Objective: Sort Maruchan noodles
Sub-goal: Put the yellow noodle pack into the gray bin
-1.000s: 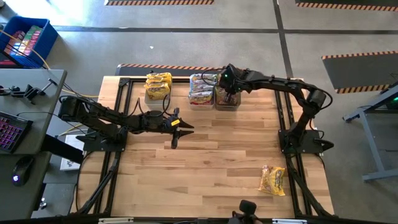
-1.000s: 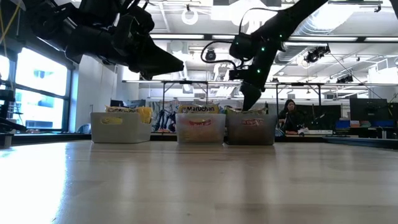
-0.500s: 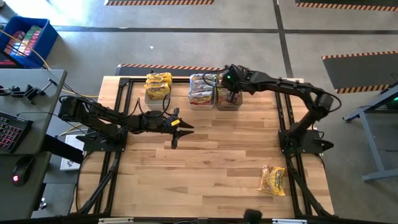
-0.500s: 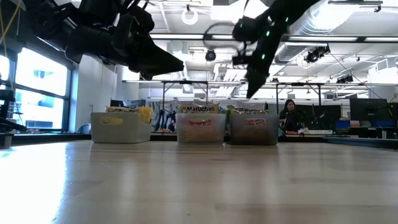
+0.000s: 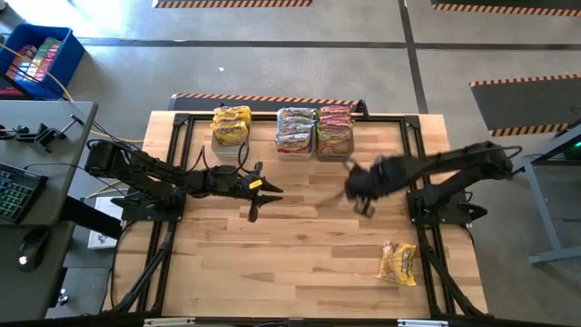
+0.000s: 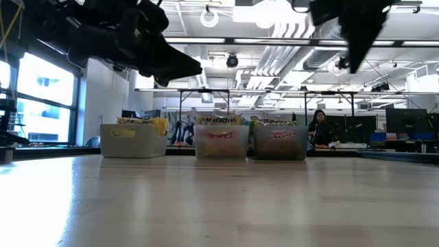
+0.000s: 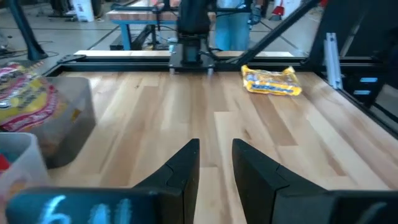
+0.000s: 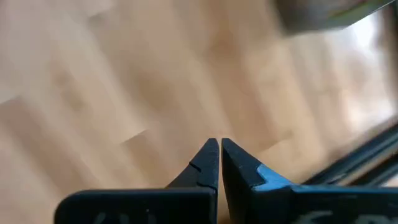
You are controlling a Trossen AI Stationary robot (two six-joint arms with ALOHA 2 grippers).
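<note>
Pale wood planks are making up the table [image 5: 300, 236], the largest item, with a black frame running along its sides.

Left arm: it is reaching in from the left side and hanging above the table's middle-left. The left gripper [image 5: 261, 193] is pointing toward the centre; in the left wrist view its jaws are standing slightly spread with bare wood showing through the gap, nothing between them.

Right arm: it is stretching from its base at the right edge toward the table's centre, blurred in the high view. The right gripper [image 5: 356, 188] is hovering over bare wood below the bins; in the right wrist view its jaws are pressed together, tips all but touching, and are carrying nothing.

Bins: three are sitting in a row along the far edge. The left bin [image 5: 230, 126] is standing apart and holding yellow packets. The middle bin [image 5: 295, 132] and the right bin [image 5: 334, 133] are touching side by side, both filled with Maruchan noodles carrying red and pink print. In the low view the left bin is appearing as an opaque pale tub and the other two as translucent tubs, the middle one showing a "Maruchan" label at its rim.

Loose packet [image 5: 398, 262]: one yellow noodle packet is lying flat near the table's front right corner, well apart from both grippers and from the bins.

Person [image 6: 319, 128]: seated in the room beyond the table.
</note>
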